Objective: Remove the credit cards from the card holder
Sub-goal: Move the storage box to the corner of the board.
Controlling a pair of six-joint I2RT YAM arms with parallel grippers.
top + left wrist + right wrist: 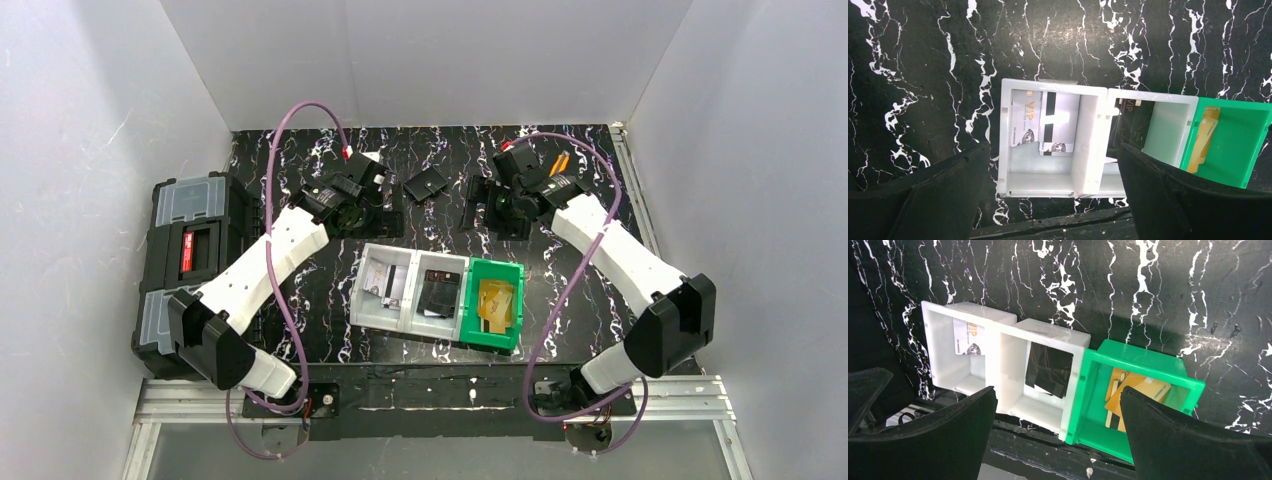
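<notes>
Black bifold card holder (425, 185): flat on the table (450, 145), upper centre of the top view, between the two wrists and apart from both. Neither wrist view shows it.

Left tool (1053, 150): released, fingers spread wide, nothing between them. Right tool (1058, 390): likewise spread and empty.

Credit cards (1045, 122): silvery ones lie in the left grey bin (1043, 167), and orange-tan ones (1135, 392) in the green bin (1080, 400). The dark flat piece (1050, 370) in the middle bin is a black VIP card. Whether any card sits inside the holder cannot be told; it is too small in the top view.

Handling, as judgement:
- The holder looks light and limp at its fold, so expect it to skate on the glossy table if you tug one-handed. Pin one flap near the spine with one tool.
- The cards look thin, stiff and slick, and offer little to grip when flat. Take whichever edge stands proud of a pocket and draw in line with that pocket.
- Watch that you do not pinch the pocket lip together with the card.
</notes>
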